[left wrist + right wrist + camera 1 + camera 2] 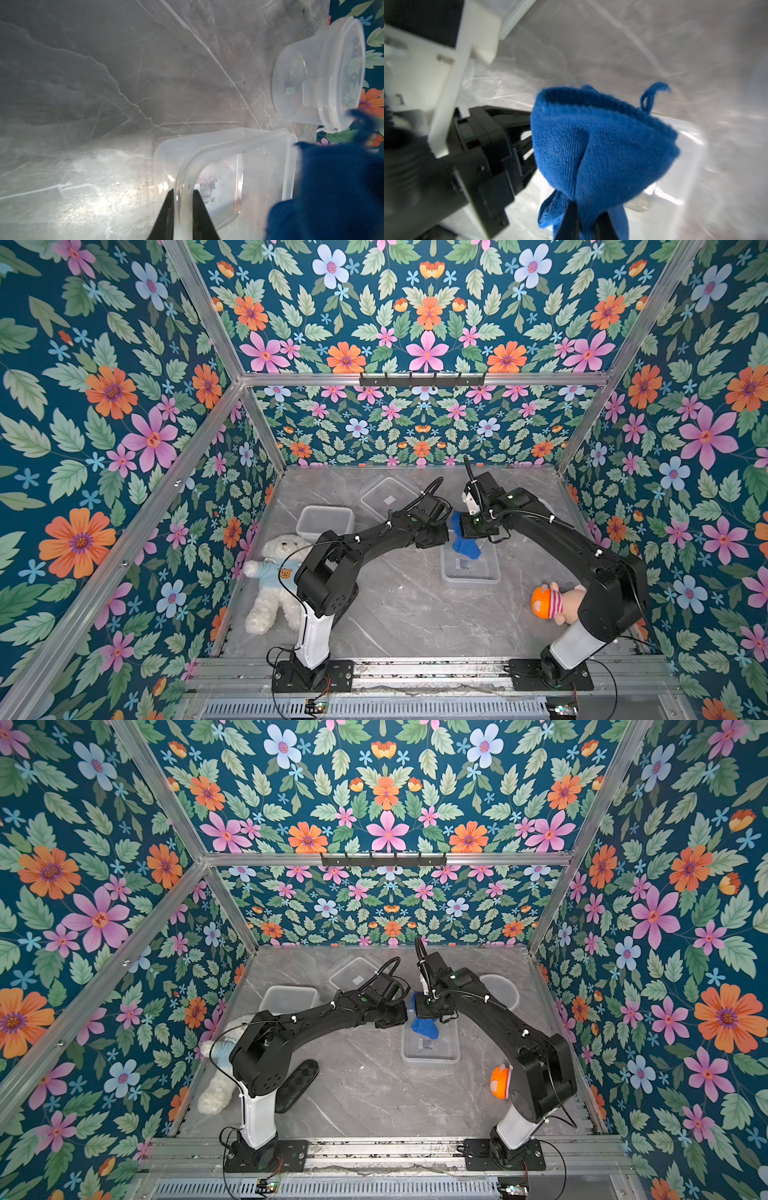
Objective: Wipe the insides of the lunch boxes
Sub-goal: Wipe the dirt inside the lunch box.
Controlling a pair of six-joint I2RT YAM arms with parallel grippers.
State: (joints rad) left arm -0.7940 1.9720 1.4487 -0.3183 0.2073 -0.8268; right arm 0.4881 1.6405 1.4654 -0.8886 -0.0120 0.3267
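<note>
The smaller rectangular lunch box [469, 572] stands mid-table in both top views. My left gripper [182, 194] is shut on its rim [228, 143] at a corner, one finger inside the wall and one outside. My right gripper [584, 205] is shut on a bunched blue cloth [602, 145], which hangs over the far end of that box [685, 166], above its floor. The cloth [465, 547] shows blue between the two wrists. The large square lunch box [325, 522] sits at the left. The round lunch box [318, 72] stands to the right, partly behind my right arm [500, 990].
A flat clear lid [388, 495] lies at the back. A white teddy bear [274, 580] lies by the left arm's base, and a pink doll with an orange hat [552, 603] by the right arm's base. A dark oval pad [297, 1085] lies near the left arm.
</note>
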